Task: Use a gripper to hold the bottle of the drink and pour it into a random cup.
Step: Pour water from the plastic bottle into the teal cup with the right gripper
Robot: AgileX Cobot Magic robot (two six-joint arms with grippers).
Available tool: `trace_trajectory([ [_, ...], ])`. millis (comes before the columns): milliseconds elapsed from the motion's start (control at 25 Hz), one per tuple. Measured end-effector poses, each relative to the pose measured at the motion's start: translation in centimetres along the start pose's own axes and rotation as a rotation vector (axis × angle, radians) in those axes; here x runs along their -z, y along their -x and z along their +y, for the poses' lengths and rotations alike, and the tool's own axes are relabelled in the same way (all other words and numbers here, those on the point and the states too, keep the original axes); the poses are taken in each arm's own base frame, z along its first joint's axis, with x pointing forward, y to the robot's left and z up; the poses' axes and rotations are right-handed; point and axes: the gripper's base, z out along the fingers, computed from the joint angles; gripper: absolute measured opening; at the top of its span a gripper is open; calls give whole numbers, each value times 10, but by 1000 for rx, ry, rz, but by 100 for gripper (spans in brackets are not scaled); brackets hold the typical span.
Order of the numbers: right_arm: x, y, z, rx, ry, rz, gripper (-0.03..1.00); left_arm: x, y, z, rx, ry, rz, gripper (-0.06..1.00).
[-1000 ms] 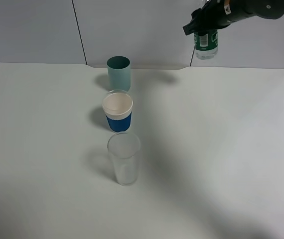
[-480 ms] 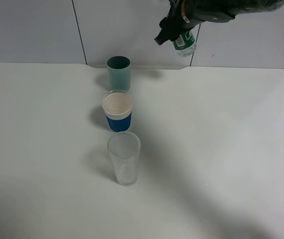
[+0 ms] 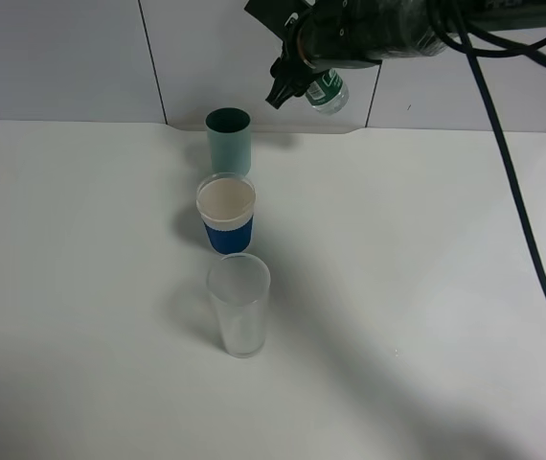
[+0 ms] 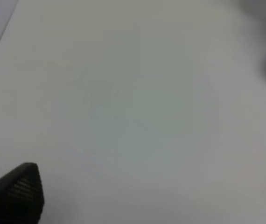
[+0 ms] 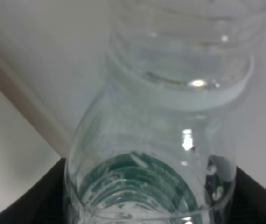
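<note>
Bottle (image 3: 327, 93) aloft — white table (image 3: 426, 287), wall (image 3: 62, 57) seemingly panelled

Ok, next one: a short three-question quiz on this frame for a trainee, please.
1. True or false: the right gripper is shut on the green-labelled bottle.
2. Which vessel stands nearest that bottle? A) teal cup B) white cup with blue sleeve C) clear glass
3. How many drinking vessels stand in the row on the table?
Key: 1 true; 2 A; 3 three.
</note>
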Motion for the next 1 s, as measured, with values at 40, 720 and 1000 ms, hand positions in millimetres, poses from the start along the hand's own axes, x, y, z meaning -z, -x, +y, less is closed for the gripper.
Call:
trace_trajectory([
  [40,-1,2,2,3,-1,-2,57,0,0,0,0,0,0,98],
  [720,-2,11,36,202,-29,30,57,0,0,0,0,0,0,98],
  [1000,-2,7,43,243,-58,87,57,0,0,0,0,0,0,98],
])
